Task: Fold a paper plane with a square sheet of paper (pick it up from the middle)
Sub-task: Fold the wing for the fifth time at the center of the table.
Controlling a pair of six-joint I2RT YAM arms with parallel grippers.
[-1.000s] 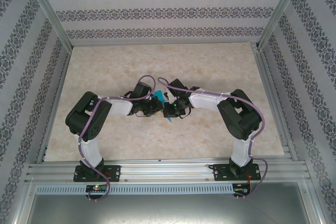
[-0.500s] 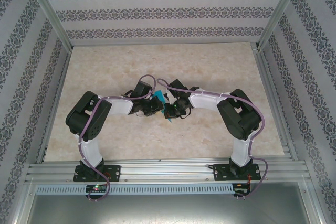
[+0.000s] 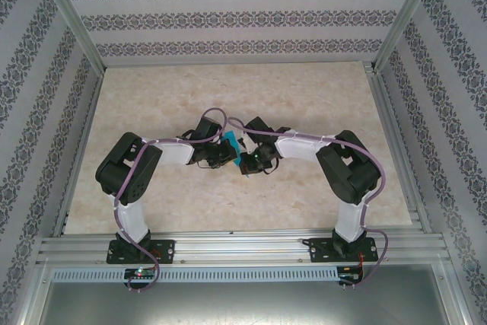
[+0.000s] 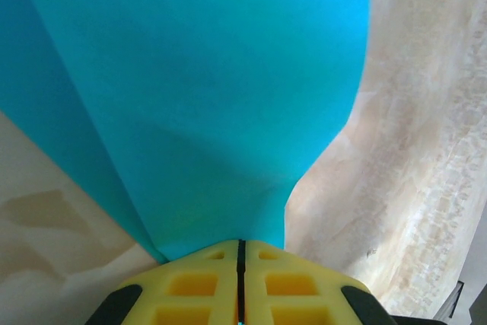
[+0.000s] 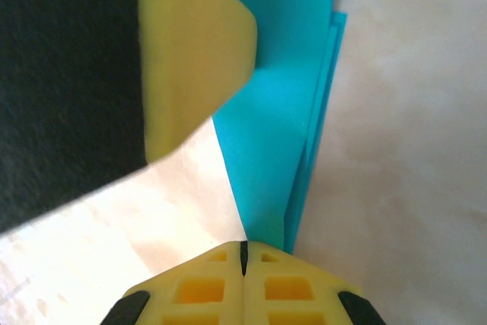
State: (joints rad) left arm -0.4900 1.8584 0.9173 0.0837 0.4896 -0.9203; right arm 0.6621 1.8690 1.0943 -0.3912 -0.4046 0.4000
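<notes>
Left tool (image 4: 240, 255) holds and right tool (image 5: 243, 255) presses along the folded paper (image 4: 205, 89) between them, its long axis seemingly running near-to-far.

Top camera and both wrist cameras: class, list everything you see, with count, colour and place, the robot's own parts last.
paper: one, teal-blue, folded in layers, at the table's middle, under both claws
table: one, beige marbled, under the arms
walls: three, white with grey patterned bands, around the table
frame: one, silver metal, bordering the table
left arm, right arm: two, white and black, purple cables, bases at near edge
left claw, right claw: two, yellow, each shut, against the paper
</notes>
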